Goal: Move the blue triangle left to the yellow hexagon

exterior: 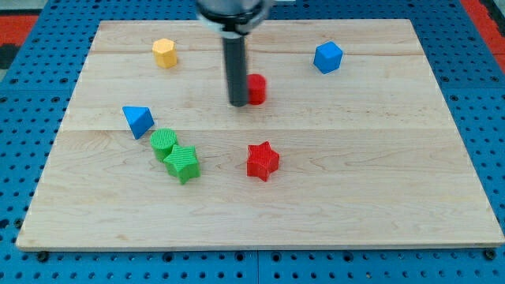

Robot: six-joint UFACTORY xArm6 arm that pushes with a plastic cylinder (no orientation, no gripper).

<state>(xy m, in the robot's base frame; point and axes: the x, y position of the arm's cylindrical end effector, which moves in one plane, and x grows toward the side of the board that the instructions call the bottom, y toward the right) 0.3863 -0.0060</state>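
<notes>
One blue triangle (138,120) lies on the bench (379,181) at the view's left, a ridged wedge whose sharp corner and long axis point toward the view's lower right. It sits well below the yellow hexagon (164,53) and just above the green blocks (175,155). My tip (237,102) touches a red block (256,89), well apart from the triangle; no hand shows.
</notes>
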